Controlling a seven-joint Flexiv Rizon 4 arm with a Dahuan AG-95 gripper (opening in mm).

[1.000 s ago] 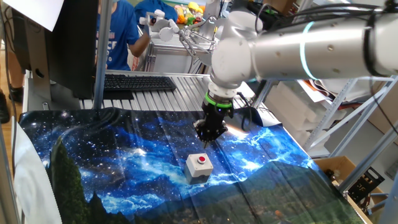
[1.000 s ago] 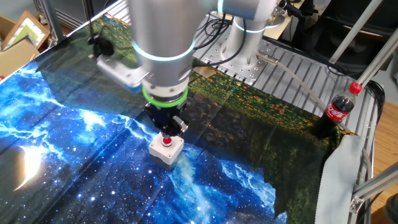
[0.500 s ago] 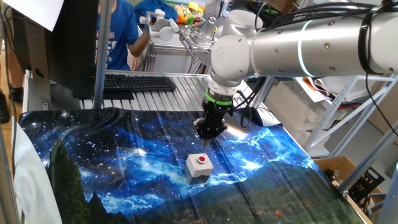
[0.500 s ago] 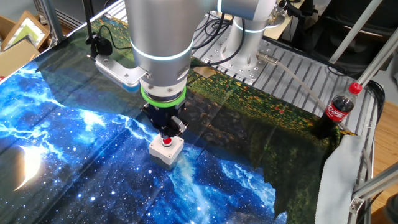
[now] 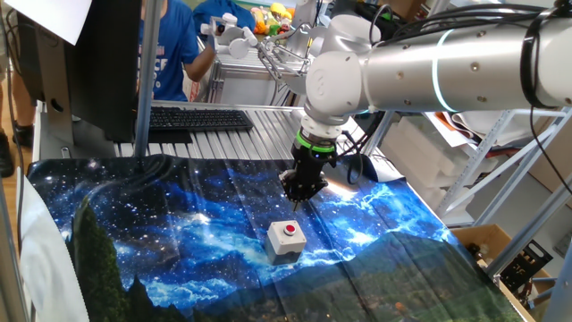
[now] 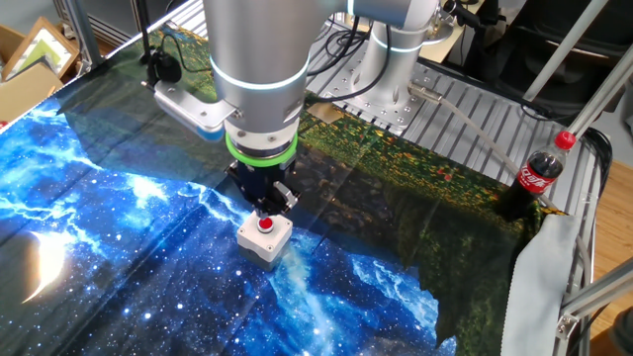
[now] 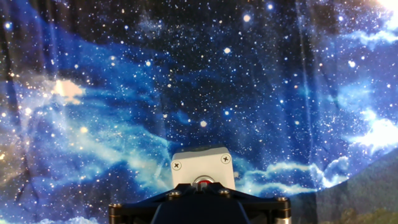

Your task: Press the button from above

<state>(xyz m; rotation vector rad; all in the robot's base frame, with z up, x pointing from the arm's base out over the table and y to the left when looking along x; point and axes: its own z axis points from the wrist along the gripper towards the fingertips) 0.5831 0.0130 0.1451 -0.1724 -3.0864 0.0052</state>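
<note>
Pincer: gripper (image 5: pixel 302 190) hangs from the silver arm (image 5: pixel 429 73) above the table, at about 1 o'clock of the box in one fixed view and directly over it in the other (image 6: pixel 263 201); whether its fingertips are apart or together cannot be told from any view.
Button: small red button (image 5: pixel 290 229) sits in the top of a light-grey square box (image 5: pixel 285 241), near the middle of the cloth; no contact with the gripper is visible.
Hand view: box (image 7: pixel 202 169) lies at 6 o'clock, its red button (image 7: pixel 203 182) half hidden behind the black edge of the hand.
Surface: table draped in a galaxy-print cloth (image 5: pixel 179 241), blue nebula and stars, darkening to green forest along one side (image 6: pixel 396 158); bare ribbed metal tabletop (image 6: pixel 475 119) shows past the cloth's edge.
Room: a workshop with metal framing and shelving (image 5: pixel 500 170); a person in a blue shirt (image 5: pixel 170 45) stands at 11 o'clock behind the table.
Around: black keyboard (image 5: pixel 198 118) at 10 o'clock of the box on the bare metal; a cola bottle (image 6: pixel 538 170) with a red cap at 3 o'clock in the other fixed view, well apart from the box; cardboard boxes (image 6: pixel 30 54) off the table's corner.
In the way: the arm's wide wrist (image 6: pixel 259 69) blocks the cloth behind the box in the other fixed view.
</note>
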